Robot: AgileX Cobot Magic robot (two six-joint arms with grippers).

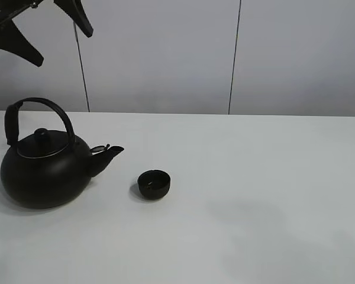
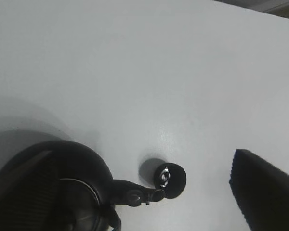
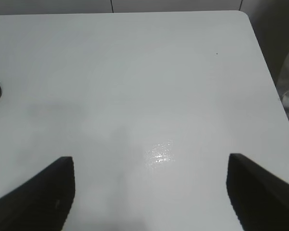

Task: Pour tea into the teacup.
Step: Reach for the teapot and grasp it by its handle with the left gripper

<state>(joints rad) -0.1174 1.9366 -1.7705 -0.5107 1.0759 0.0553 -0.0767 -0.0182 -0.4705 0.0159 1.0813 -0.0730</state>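
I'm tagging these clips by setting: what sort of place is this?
Likely a lab test bench, not a kitchen: a white table, plain grey wall panels, and only a kettle and teacup set out.

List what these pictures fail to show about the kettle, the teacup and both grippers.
1. Kettle: its contents are hidden by its lid and black walls in both views that show it.
2. Teacup: whether it is empty or filled; it is too small and dark in the exterior high view, and the left wrist view gives only a glint.
3. Left gripper: its body is cut off by the exterior view's top edge, and its wrist view shows only the two fingers.
4. Right gripper: it lies outside the exterior view.
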